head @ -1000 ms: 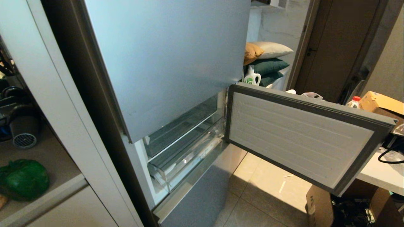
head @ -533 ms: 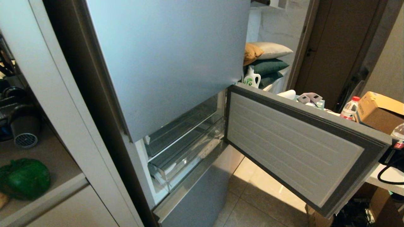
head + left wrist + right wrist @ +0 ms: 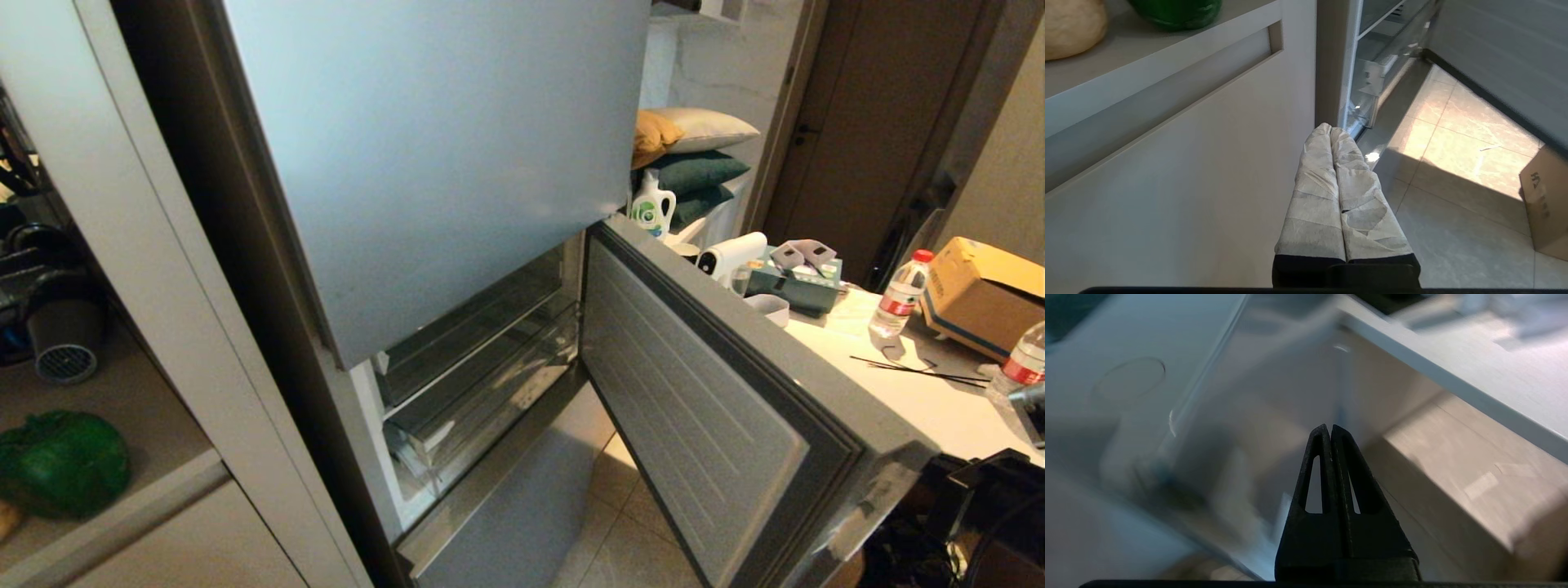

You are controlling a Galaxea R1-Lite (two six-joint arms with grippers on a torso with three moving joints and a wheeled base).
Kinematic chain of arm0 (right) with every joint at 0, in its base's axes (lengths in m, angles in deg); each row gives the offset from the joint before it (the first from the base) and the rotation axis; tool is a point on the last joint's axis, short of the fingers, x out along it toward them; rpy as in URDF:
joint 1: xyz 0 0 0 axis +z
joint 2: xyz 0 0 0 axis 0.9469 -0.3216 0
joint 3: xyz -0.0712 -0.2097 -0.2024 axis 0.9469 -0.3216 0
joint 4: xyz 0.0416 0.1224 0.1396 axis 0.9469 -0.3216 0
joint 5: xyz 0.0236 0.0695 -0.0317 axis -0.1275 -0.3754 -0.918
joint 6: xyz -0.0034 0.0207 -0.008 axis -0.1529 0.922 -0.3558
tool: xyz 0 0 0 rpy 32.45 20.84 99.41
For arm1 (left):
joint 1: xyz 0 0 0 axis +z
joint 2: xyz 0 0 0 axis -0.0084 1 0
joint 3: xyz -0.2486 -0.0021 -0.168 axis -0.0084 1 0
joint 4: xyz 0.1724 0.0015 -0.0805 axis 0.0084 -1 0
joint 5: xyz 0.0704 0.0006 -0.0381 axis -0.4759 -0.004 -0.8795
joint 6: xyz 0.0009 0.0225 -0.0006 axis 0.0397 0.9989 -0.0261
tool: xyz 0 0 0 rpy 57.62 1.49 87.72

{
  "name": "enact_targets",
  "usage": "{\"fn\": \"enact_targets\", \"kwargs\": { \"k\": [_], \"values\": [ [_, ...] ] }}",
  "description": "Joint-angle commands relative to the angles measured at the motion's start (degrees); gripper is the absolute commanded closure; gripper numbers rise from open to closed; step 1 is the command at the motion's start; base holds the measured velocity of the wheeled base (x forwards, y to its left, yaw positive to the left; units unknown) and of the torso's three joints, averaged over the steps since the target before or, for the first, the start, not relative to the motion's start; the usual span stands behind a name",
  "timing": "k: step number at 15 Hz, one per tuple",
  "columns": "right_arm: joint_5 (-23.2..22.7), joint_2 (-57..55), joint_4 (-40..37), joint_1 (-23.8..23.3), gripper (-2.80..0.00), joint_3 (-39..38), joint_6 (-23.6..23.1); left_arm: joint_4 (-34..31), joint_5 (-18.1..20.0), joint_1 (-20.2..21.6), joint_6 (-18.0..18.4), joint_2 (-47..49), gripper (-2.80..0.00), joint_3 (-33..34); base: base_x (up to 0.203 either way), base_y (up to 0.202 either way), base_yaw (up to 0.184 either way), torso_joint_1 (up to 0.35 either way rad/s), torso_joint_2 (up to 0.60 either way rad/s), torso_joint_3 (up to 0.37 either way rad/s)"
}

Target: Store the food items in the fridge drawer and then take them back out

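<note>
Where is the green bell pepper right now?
The green bell pepper sits on the cabinet shelf at the head view's lower left, left of the fridge, with the potato beside it; neither is in the drawer.

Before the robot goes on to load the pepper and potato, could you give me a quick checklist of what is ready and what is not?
1. Fridge door swung open, compartment exposed: ok.
2. Fridge drawer pulled out for loading: not ok; it sits inside the compartment.
3. Bell pepper within sight on the shelf left of the fridge: ok.
4. Potato beside the pepper on that shelf: ok.
5. Left hand free: ok; fingers shut on nothing, low by the cabinet front.
6. Right hand free: ok; fingers shut and empty. Whether it is clear of the door edge: cannot tell.
</note>
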Motion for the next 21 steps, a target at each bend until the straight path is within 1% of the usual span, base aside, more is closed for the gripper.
{"fn": "enact_targets", "kwargs": {
  "k": [1, 4, 6, 8, 10, 12, 18, 21],
  "values": [
    [-0.01, 7.31, 0.29, 6.53, 0.0, -2.82, 0.02, -0.02, -0.02, 0.0, -0.01, -0.01, 0.0, -0.01, 0.0, 0.0, 0.0, 0.0, 0.0, 0.0],
    [0.07, 10.27, 0.28, 16.39, 0.0, -3.18, 0.2, -0.02, -0.02, 0.0, -0.01, -0.01, 0.0, -0.01, 0.0, 0.0, 0.0, 0.0, 0.0, 0.0],
    [0.57, 9.79, 0.28, 22.83, 0.0, -2.17, 0.51, -0.02, -0.02, 0.0, -0.01, -0.01, 0.0, -0.01, 0.0, 0.0, 0.0, 0.0, 0.0, 0.0],
    [4.15, 4.15, 0.34, 26.63, 0.0, 1.95, 1.33, -0.02, -0.02, 0.0, -0.01, -0.01, 0.0, -0.01, 0.0, 0.0, 0.0, 0.0, 0.0, 0.0],
    [7.62, -3.3, 0.41, 28.01, 0.0, 7.65, 2.43, -0.02, -0.02, 0.0, -0.01, -0.01, 0.0, -0.01, 0.0, 0.0, 0.0, 0.0, 0.0, 0.0],
    [9.16, -9.29, 0.4, 28.56, 0.0, 14.31, 3.68, -0.02, -0.02, 0.0, -0.01, -0.01, 0.0, -0.01, 0.0, 0.0, 0.0, 0.0, 0.0, 0.0],
    [9.61, -27.09, 0.39, 29.03, 0.0, 27.99, 4.28, -0.02, -0.02, 0.0, -0.01, -0.01, 0.0, -0.01, 0.0, 0.0, 0.0, 0.0, 0.0, 0.0],
    [9.52, -34.62, 0.36, 30.12, 0.0, 37.01, 4.12, -0.02, -0.02, 0.0, -0.01, -0.01, 0.0, -0.01, 0.0, 0.0, 0.0, 0.0, 0.0, 0.0]
  ]
}}
